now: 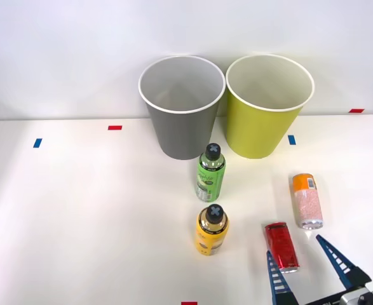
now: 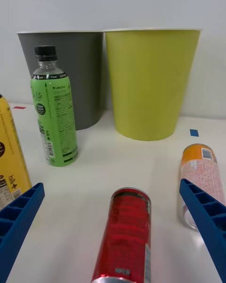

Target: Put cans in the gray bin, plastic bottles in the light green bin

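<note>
White surface (image 1: 97, 210) with coloured tape marks meets a plain white wall. The red can (image 1: 282, 246) lies flat, long axis pointing toward the bins, between the spread hand (image 1: 310, 270).

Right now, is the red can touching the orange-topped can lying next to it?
Apart. In the front view a strip of white table separates the red can from the orange-topped can; the wrist view shows the same gap.

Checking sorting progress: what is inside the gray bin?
The gray bin shows bare white inner wall and floor in the front view; no can inside. The near inner wall is hidden behind its rim. The red can lies on the table.
</note>
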Tool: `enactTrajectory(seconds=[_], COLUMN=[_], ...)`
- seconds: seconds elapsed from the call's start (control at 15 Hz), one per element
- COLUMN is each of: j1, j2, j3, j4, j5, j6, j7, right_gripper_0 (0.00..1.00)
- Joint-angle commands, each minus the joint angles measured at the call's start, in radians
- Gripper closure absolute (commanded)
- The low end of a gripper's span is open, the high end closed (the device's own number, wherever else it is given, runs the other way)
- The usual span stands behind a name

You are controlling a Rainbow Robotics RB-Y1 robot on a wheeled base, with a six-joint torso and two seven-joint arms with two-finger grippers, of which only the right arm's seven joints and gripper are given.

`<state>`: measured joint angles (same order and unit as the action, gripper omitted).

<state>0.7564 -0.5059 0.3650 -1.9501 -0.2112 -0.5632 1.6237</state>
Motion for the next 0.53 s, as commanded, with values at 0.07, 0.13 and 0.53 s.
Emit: enactTrajectory(seconds=[0.07,0.13,0.53], j1=[-0.019,-0.015,-0.028], j2=[-0.085,-0.094,-0.109], j3=[-0.032,-0.043,-0.123], j4=[-0.104,-0.148,-0.306], j5=[-0.099,-0.126,-0.234], j6=[0.157,0.227,0.545], j7=[0.028,0.035,0.041], right_gripper_0=[0.00,0.00,0.00])
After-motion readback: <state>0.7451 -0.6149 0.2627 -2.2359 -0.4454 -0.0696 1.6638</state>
